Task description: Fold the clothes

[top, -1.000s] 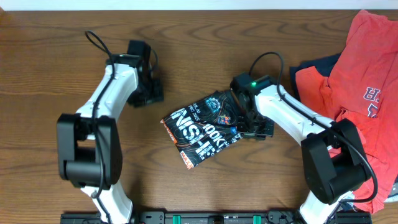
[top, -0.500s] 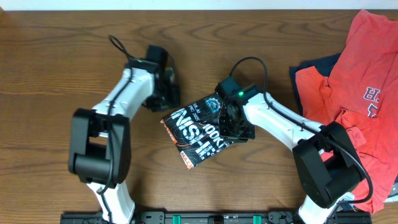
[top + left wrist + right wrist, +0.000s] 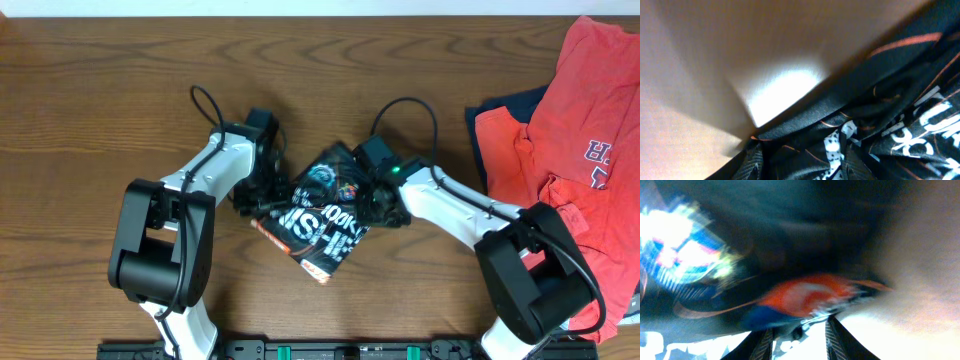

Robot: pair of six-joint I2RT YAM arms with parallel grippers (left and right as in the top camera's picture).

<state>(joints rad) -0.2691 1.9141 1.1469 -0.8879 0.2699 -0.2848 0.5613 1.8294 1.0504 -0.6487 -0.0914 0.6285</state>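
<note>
Dark wood table [image 3: 100, 80], and the black jersey [image 3: 322, 218] lies on it as a small folded bundle at the middle, between my two arms.
My left gripper [image 3: 262, 185] is low at the bundle's left edge and my right gripper [image 3: 378, 192] is at its right edge, both against the cloth. My left wrist view is filled with shiny black fabric, fine orange lines and white lettering against the tabletop, with two dark fingers at the bottom and a gap between them, so those jaws stand part open. In my right wrist view two dark fingers [image 3: 761, 342] show at the bottom with a narrow gap, but the blur hides whether they pinch anything. A heap of red clothes [image 3: 570, 130] over a navy garment [image 3: 500, 110] lies well apart on my right.
</note>
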